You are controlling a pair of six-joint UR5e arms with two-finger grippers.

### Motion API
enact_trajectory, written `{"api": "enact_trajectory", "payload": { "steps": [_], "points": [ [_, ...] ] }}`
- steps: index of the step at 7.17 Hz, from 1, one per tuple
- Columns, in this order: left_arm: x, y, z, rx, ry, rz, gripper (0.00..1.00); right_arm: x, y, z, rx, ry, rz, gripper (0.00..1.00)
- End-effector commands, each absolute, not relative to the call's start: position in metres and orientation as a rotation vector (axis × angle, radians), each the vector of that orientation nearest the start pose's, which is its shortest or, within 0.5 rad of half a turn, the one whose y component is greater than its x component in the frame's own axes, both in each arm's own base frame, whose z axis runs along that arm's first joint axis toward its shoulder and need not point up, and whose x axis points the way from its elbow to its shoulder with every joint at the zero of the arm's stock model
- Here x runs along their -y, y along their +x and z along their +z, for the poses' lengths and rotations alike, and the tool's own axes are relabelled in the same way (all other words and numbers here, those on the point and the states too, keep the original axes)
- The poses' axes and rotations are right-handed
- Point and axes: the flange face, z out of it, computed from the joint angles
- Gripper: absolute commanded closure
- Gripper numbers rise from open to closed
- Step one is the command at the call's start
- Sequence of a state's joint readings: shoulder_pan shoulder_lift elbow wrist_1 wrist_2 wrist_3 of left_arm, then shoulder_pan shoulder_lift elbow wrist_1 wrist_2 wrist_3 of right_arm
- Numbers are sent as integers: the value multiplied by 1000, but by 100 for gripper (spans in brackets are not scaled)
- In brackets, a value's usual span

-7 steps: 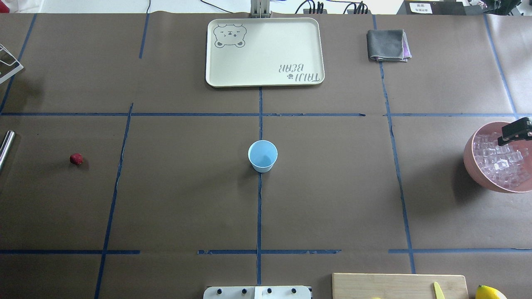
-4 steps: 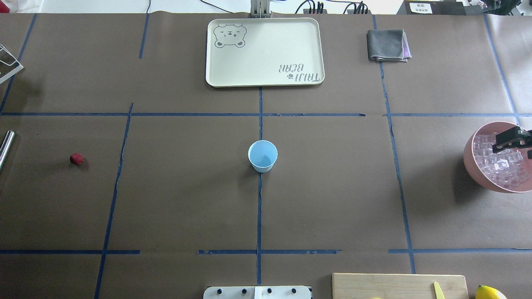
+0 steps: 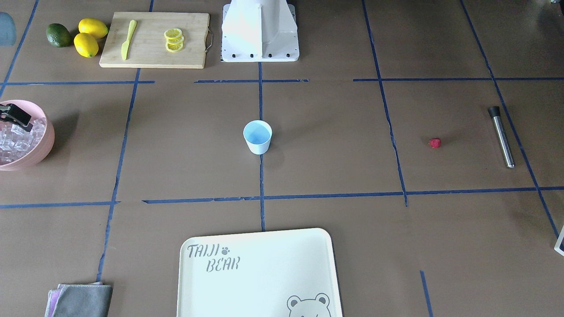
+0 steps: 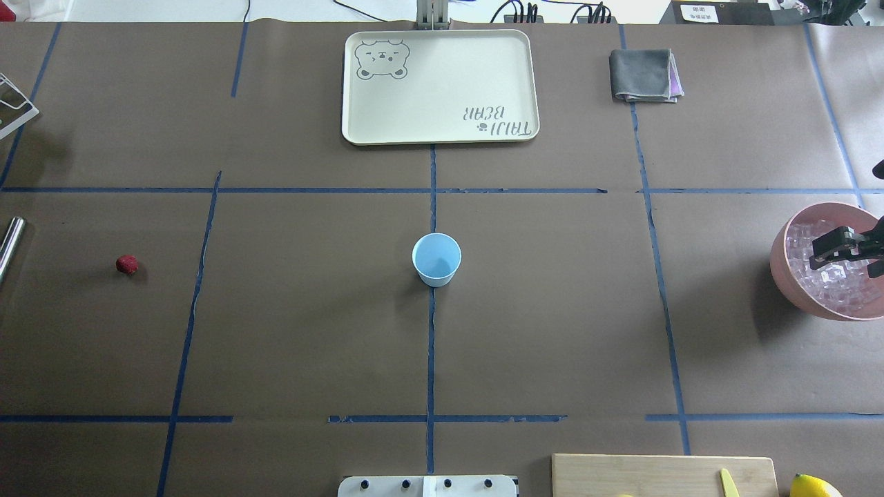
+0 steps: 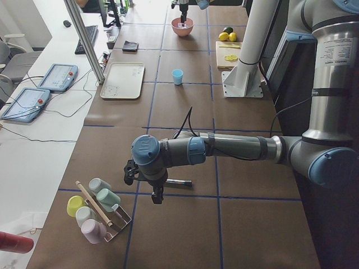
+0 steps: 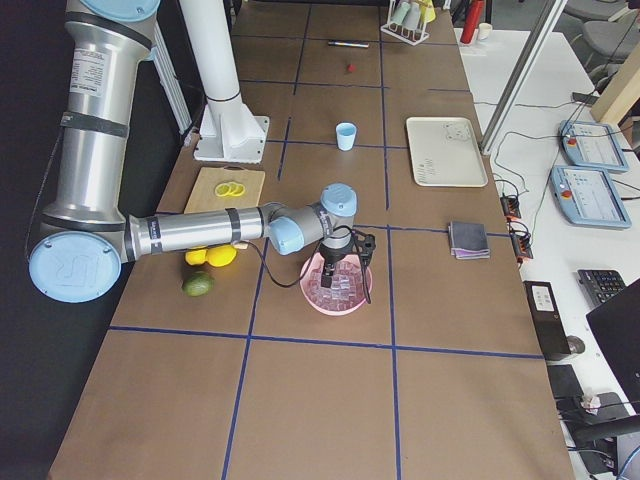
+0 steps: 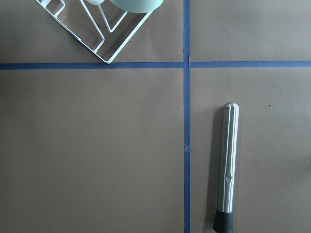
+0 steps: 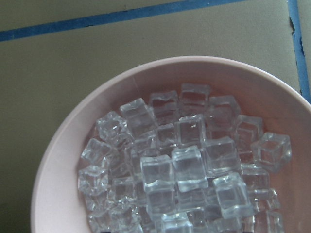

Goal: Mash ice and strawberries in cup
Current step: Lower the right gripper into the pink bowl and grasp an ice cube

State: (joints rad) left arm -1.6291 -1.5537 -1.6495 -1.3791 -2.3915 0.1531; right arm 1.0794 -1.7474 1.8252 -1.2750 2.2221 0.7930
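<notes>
Ice (image 8: 184, 165): many clear cubes, heaped loose in the pink bowl (image 8: 63, 160) at the robot's right end of the table, well apart from the cup. Cup (image 4: 436, 259): pale blue, upright, on the centre tape line, apparently empty. Strawberry (image 4: 126, 264): one red berry lying on the paper on the robot's left side, well apart from the cup and near the steel muddler (image 7: 227, 165). Right gripper (image 4: 851, 255): over the bowl, above the heap, jaws parted with nothing visibly between them. Left gripper (image 5: 155, 190): well above the paper at the left end, beside the muddler and a wire rack (image 7: 92, 39) of cups; it shows in the side view only, so whether its jaws are parted or clenched cannot be told. Cream tray (image 4: 442, 83): beyond the cup, bare. Step in hand, as judged: taking a first cube, with nothing yet in the cup. Handling note: choose a cube sitting proud at the top of the heap, one with free faces on two opposite sides; descend straight, a finger to each side, and close squarely on flat faces. The cubes look slick and lie loose, so a corner grip would likely squirt the cube out or shift its neighbours. Lift clear of the bowl's rim before crossing to the cup.
</notes>
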Motion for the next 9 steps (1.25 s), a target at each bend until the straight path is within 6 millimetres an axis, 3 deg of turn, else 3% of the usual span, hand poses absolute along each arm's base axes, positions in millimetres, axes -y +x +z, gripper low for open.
{"api": "enact_trajectory", "payload": {
  "steps": [1, 5, 7, 8, 9],
  "points": [
    [471, -88, 642, -828, -33, 36, 0, 421, -146, 592, 727, -108, 165, 12],
    [474, -89, 639, -826, -27, 37, 0, 420, -152, 600, 718, -124, 157, 30],
    [475, -89, 638, -824, -26, 38, 0, 427, -156, 590, 738, -113, 148, 83],
    [476, -89, 638, -822, -25, 39, 0, 429, -155, 587, 734, -98, 146, 99],
    [476, -89, 638, -822, -25, 39, 0, 429, -152, 580, 742, -87, 147, 100]
  ]
}}
